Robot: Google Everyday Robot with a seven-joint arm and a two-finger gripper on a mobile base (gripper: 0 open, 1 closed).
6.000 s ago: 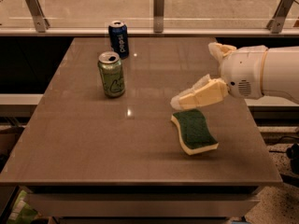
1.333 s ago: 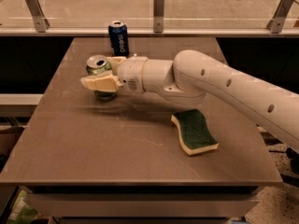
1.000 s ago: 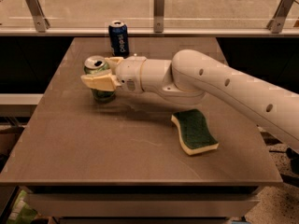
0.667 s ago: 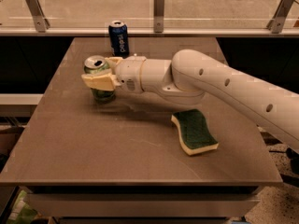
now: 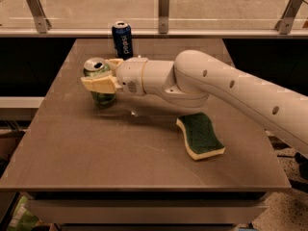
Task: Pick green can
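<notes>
Little has shifted in the last second or so, and that stillness is the news. The tool, which hung over the right of the table a few seconds back, now holds station at the far left, around the green can. Its near finger crosses the front of the can and its far finger lies against the back, so the tool looks pinched on the can rather than spread wide. The can stands upright with its silver top showing, and its base seems to rest on the table; no lift is evident yet. Just beyond, at the far edge, the blue can stands apart from the grip. The white arm reaches in from the right, passing above the sponge, which lies untouched on the near right. By my reading the approach is done and the grasp is set, leaving only the raise. A straight upward pull should stay clear of the blue can.
</notes>
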